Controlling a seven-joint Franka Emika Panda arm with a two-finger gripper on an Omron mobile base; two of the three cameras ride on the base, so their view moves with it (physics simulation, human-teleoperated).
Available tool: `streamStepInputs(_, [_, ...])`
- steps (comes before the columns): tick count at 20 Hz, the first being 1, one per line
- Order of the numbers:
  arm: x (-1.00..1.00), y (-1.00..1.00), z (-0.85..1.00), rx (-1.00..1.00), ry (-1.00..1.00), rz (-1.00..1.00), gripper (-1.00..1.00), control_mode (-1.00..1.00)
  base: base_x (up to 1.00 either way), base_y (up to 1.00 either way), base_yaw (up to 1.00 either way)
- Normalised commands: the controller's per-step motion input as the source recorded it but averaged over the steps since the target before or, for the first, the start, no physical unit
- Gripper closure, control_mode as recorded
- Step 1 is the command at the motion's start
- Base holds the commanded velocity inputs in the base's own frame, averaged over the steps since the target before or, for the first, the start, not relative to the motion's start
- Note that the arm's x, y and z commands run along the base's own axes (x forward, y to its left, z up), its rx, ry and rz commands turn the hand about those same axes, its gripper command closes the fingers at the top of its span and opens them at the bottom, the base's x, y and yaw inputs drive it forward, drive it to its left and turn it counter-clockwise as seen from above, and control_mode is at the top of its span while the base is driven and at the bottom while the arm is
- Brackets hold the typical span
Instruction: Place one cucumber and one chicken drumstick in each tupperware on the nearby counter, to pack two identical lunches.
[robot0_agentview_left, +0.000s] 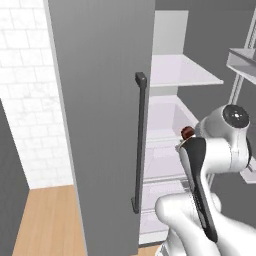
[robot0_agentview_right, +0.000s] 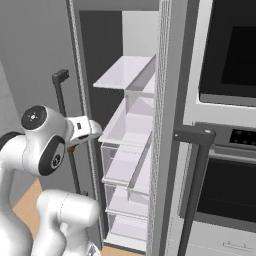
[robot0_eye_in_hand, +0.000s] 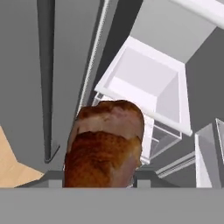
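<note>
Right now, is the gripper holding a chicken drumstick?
Yes, in the hand view the browned chicken drumstick sits between the gripper's fingertips, in front of the open fridge drawer.

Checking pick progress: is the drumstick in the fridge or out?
Out. In the hand view the chicken drumstick sits between the fingers, ahead of the open fridge's empty white drawer, beside the fridge door handle.
</note>
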Motion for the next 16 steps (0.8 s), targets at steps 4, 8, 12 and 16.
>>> streamStepInputs(4, [0.0, 0.0, 0.0, 0.0, 0.0, 0.0, 1.0, 1.0, -1.0, 0.35, -0.03])
streamStepInputs(8, [0.0, 0.0, 0.0, 0.0, 0.0, 0.0, 1.0, 1.0, -1.0, 0.08, 0.0])
streamStepInputs(12, [0.0, 0.0, 0.0, 0.0, 0.0, 0.0, 1.0, 1.0, -1.0, -0.45, -0.12])
streamStepInputs(16, [0.0, 0.0, 0.0, 0.0, 0.0, 0.0, 1.0, 1.0, -0.7, -0.91, -0.33])
